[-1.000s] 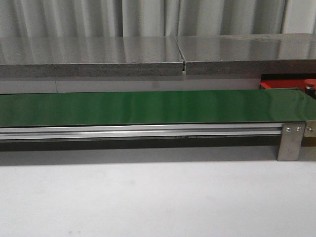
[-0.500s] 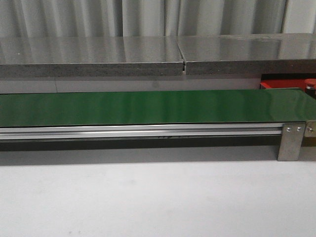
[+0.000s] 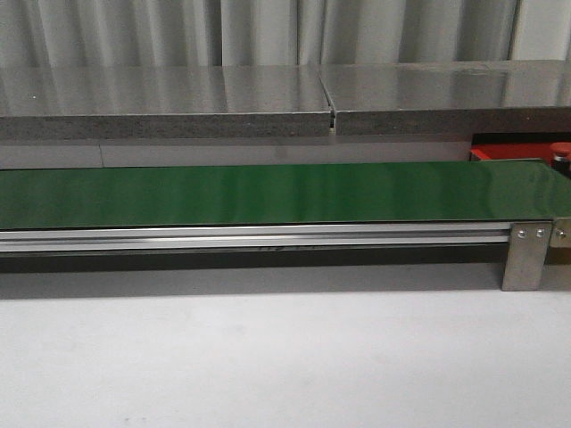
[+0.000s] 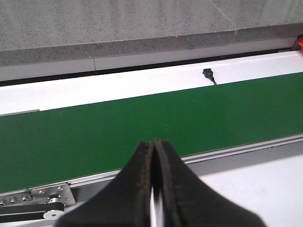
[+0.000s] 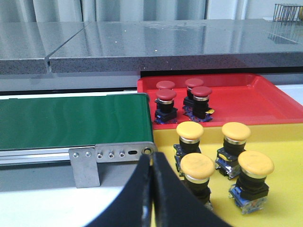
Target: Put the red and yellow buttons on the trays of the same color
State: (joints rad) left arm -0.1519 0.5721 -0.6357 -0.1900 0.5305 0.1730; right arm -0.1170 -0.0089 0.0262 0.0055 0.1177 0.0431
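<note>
Both claws are pressed shut with nothing between their fingers. The left claw [image 4: 152,189] shows its two dark fingers meeting in a thin seam, hanging over the near rail of the green belt [image 4: 142,127]. The right claw [image 5: 151,189] is likewise closed on nothing, poised near the belt's right end, just in front of the metal end bracket [image 5: 85,165].

Beyond the right claw, on the right part of the white tabletop [image 3: 268,357], lies the yellow tray [image 5: 284,156] with four yellow buttons [image 5: 236,133] standing upright on it in two rows of two, each with a domed yellow cap on a dark base. Behind it, touching its far edge, sits the red tray [image 5: 246,101], carrying four red buttons [image 5: 166,95] grouped close together near its left side, just beside the belt's end.

In the front view only a sliver of the red tray [image 3: 486,152] and one red button [image 3: 559,149] show at the right edge, behind the belt [image 3: 268,192]. A grey stone ledge [image 3: 178,98] runs along the tabletop's far edge. A small black plug [image 4: 207,73] lies on the white strip between belt and ledge.
</note>
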